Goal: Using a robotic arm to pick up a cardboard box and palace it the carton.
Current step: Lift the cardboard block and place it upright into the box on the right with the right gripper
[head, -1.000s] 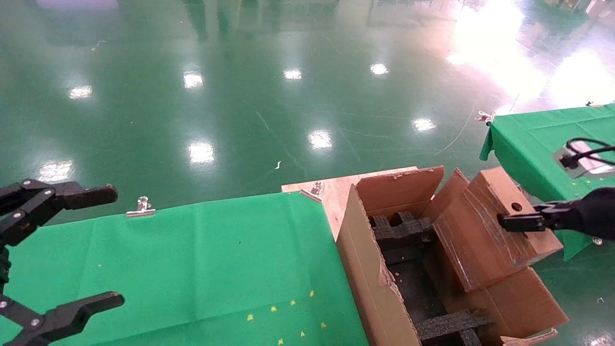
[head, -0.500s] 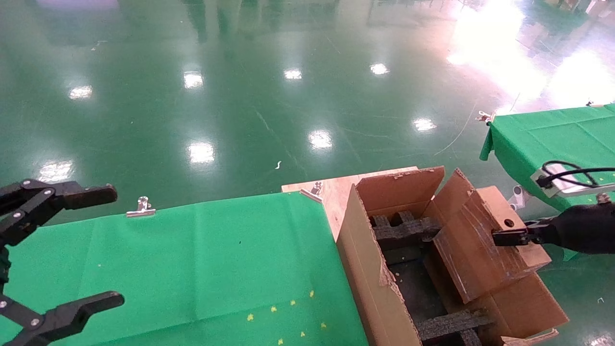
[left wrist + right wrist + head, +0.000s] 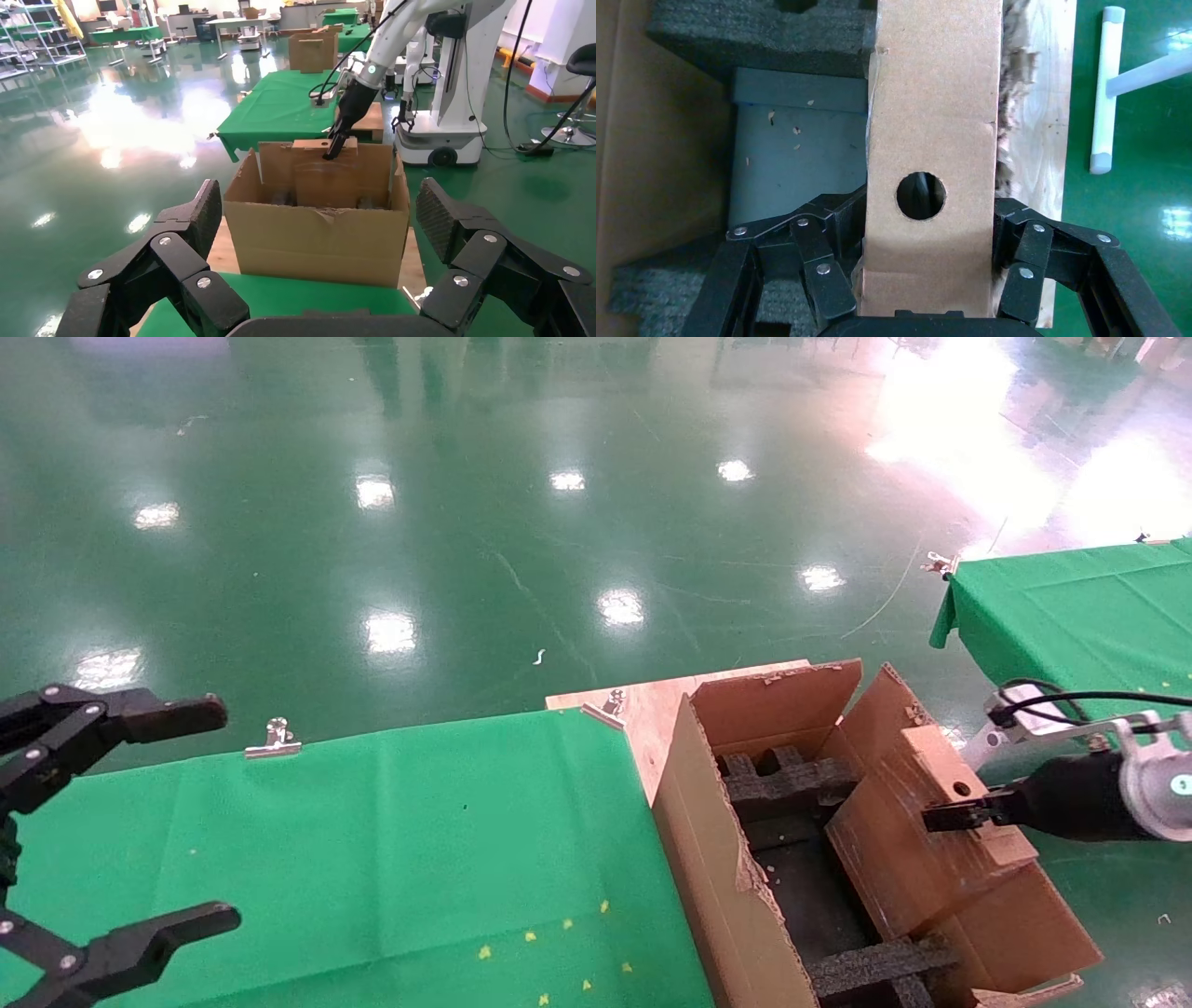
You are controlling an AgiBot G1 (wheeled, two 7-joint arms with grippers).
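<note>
- At the right edge of the head view, my right pincer (image 3: 945, 819) is clamped on the cardboard box (image 3: 917, 845); the right wrist view shows my fingers (image 3: 828, 270) pressed against its two long sides, just below its round punched hole.
- That cardboard box hangs tilted, its lower end sunk inside the carton (image 3: 736, 887) along the carton's right wall, its holed top end poking above the rim.
- From the left wrist view, my white robotic arm (image 3: 393, 35) slants down from the upper middle of the frame to the box top.
- At the lower left of the head view, my left pincer (image 3: 121, 822) hangs spread wide over the bench (image 3: 372, 840), holding nothing.
- Near the box, the carton's ragged flaps (image 3: 880, 696) stand up beside it, and a torn edge runs along the carton's left wall.
- Inside the carton, black foam inserts (image 3: 778, 780) sit at the far end and another strip lies at the near end, with a dark floor between them.
- A silver clip (image 3: 273, 739) pins the green cloth at the bench's far edge.
</note>
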